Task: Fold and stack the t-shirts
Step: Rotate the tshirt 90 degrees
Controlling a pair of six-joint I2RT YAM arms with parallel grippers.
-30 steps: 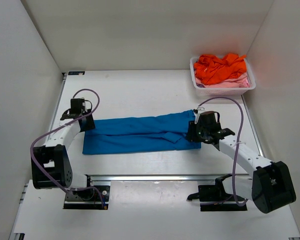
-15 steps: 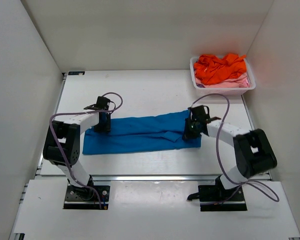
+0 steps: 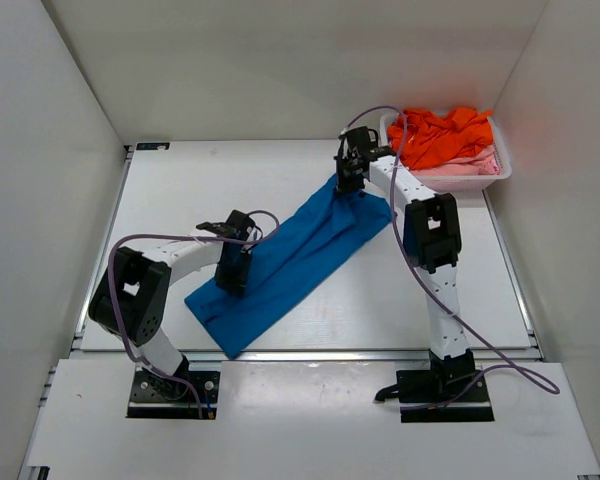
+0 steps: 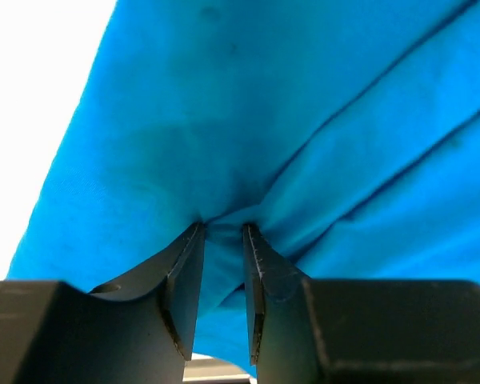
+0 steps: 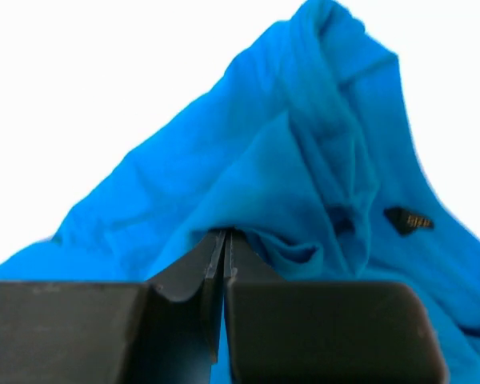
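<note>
Blue t-shirt (image 3: pixel 290 255) stretched diagonally across table (image 3: pixel 180 190), toward far-right corner. Far end pinched in fully closed right gripper (image 3: pixel 350 185). Near-left end under part-open left gripper (image 3: pixel 233 280), likely to pull it taut for folding. Counted: one blue. Orange t-shirts (image 3: pixel 440 135) and pink t-shirts (image 3: pixel 460 168) heaped in one basket (image 3: pixel 500 172), number untellable.

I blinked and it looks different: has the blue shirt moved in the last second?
Yes. The blue t-shirt lay level; now its right end, pinched in the right gripper, has swung up toward the white basket, so it lies diagonally.
</note>
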